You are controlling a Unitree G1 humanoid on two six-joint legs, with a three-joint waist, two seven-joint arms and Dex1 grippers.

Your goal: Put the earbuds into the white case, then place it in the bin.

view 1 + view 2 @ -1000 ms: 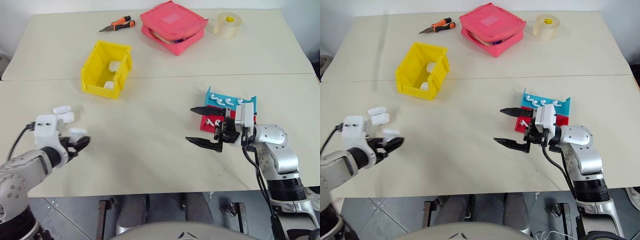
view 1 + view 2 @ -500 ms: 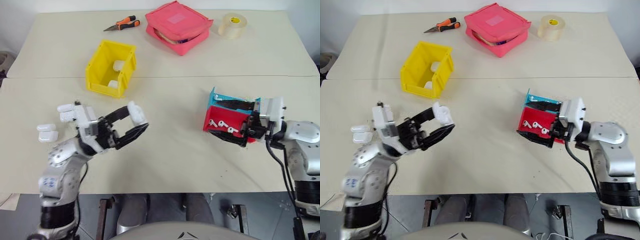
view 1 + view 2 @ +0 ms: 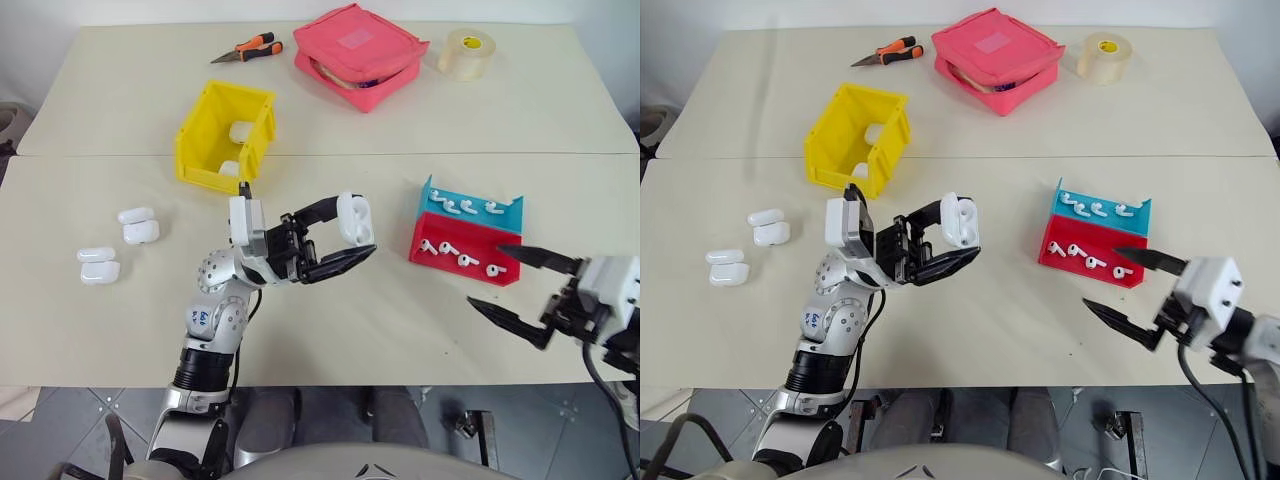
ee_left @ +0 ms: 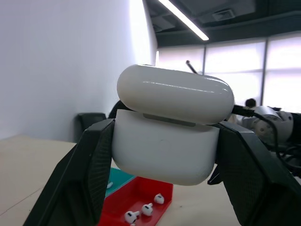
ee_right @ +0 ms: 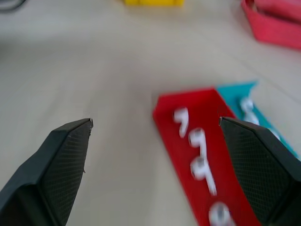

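Above the middle of the surface, the white case is pinched, lid open, in the left end effector. Nothing has been loaded yet, judging by the earbuds that lie in the red tray and the blue tray. The right end effector is spread wide and empty, just short of the red tray. Seating the earbuds and carrying the case to the bin are left. Cases are already held in the bin. Spare cases, a pink pouch, tape and pliers lie well clear.
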